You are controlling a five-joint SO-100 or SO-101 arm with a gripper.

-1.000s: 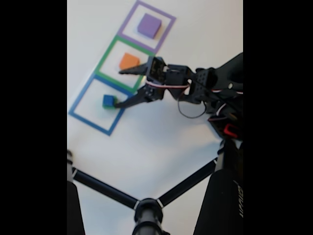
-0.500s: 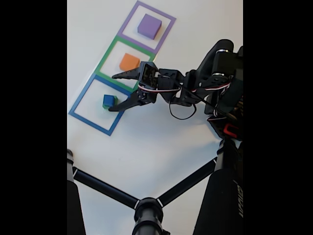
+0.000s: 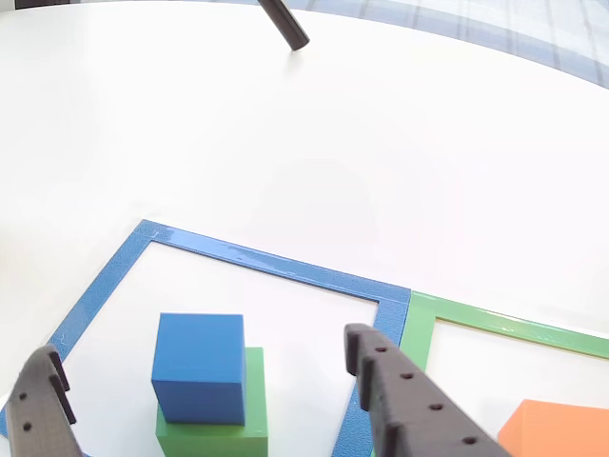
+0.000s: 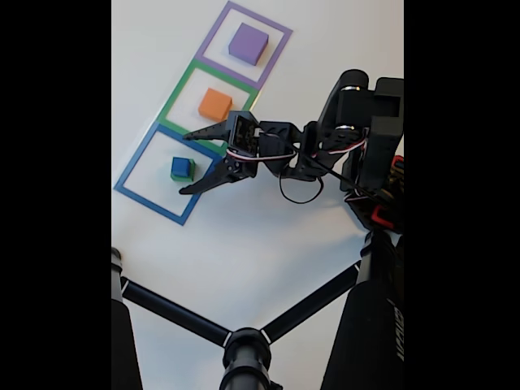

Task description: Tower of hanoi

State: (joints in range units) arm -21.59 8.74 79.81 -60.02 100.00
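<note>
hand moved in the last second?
Yes. In the fixed view the hand has shifted left, from the blue outline's right edge to over its inside. It is open, its fingers either side of the blue cube.

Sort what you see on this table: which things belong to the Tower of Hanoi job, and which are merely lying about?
Belong to the job:
blue cube, stacked on the green block
orange block
purple block
gripper, open beside the stack
blue square outline
green square outline
purple square outline

Merely about:
black tripod legs
</note>
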